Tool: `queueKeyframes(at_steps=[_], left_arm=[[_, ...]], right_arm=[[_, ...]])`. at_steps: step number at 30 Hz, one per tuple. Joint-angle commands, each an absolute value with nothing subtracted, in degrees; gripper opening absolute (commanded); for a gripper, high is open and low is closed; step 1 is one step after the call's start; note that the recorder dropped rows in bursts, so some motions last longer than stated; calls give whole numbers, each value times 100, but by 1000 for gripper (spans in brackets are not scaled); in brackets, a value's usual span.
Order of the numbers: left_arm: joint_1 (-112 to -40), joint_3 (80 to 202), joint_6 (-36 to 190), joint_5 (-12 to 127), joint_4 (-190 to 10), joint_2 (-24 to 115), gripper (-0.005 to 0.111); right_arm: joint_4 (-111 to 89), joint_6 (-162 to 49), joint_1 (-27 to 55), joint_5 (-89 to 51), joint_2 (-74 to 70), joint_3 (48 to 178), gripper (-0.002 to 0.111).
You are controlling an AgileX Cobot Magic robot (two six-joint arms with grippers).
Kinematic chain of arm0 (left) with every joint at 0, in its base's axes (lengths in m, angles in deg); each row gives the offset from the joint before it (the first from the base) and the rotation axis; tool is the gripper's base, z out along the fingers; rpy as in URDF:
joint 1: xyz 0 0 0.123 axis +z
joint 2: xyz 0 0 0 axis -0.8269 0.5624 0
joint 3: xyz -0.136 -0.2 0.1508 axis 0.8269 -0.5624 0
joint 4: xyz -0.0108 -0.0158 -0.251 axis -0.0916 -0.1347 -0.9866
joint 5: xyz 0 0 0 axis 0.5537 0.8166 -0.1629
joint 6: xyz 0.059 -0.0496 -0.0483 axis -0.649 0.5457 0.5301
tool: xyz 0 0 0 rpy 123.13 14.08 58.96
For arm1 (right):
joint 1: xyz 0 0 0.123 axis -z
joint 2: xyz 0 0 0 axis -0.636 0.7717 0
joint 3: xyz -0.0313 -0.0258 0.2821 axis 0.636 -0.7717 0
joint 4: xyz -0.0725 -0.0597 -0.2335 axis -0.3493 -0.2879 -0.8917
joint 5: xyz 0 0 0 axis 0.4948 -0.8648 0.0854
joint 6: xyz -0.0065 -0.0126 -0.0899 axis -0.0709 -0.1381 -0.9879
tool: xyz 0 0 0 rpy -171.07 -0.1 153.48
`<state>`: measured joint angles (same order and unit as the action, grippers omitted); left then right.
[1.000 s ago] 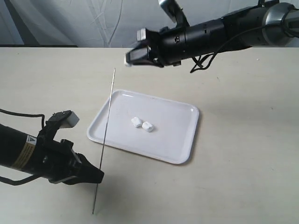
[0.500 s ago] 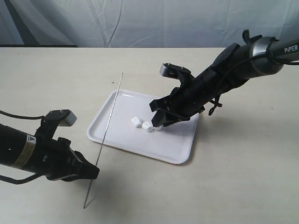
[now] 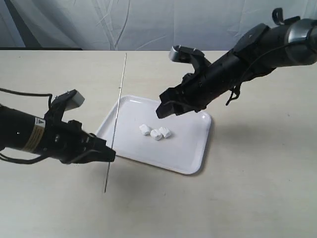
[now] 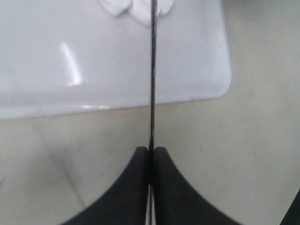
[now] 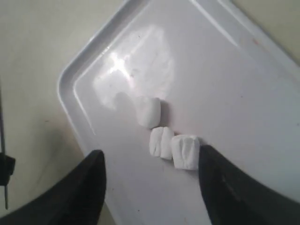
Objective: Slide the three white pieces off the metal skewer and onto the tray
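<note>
The three white pieces lie together in a short row near the middle of the white tray. My right gripper hangs open just above them, holding nothing. The bare metal skewer runs from the table's far side down past the tray's left edge. My left gripper is shut on the skewer near its lower end. In the left wrist view the rod crosses over the tray toward the pieces.
The tray rests on a plain beige tabletop. A pale curtain hangs behind the table's far edge. Both black arms reach in over the table from opposite sides.
The right gripper set a third piece beside the other two, opened and rose off the tray. The left gripper lifted and swung the skewer more upright.
</note>
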<state>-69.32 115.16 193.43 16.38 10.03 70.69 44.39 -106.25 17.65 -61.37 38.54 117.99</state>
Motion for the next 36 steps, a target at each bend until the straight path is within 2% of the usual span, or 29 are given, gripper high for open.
queueKeyframes(at_steps=[1,6,12,18,25,27,29,30,31,32,33,36], left_arm=[[-6960,12040,19826,1595,1003,7086,0],[-6960,12256,20292,1215,1003,7955,0],[-6960,12256,20430,1052,1003,8156,0],[-6960,12256,20418,1134,1003,8156,16],[-6864,12269,20178,1221,1003,8069,18],[-6448,12363,20023,710,1003,7813,17],[-5811,12422,18362,-930,1003,7224,17],[-5300,12422,17871,-1245,863,6716,17],[-4806,12422,18192,-1245,866,6089,17],[-4509,12393,18232,-1245,887,5716,17],[-3922,12318,18268,-1245,887,4910,17],[-3180,12149,18060,-1245,631,3619,17]], right_arm=[[4113,-10686,1775,-6190,3116,11785,57],[4113,-10631,1775,-6258,2315,11785,57],[4100,-10577,1775,-6386,2053,11785,57],[4100,-10432,1775,-6507,2053,11785,57],[3944,-10403,1785,-6152,1705,11785,57],[3867,-10392,1927,-5997,1296,11785,47],[3676,-10381,2194,-6105,805,11785,31],[3560,-10297,2429,-6220,444,11785,24],[3555,-10136,2746,-6260,33,11785,16],[3555,-10093,2876,-6272,-139,11785,13],[3566,-10066,3236,-6273,-596,11785,9],[3618,-9834,3760,-6190,-1273,11671,1]])
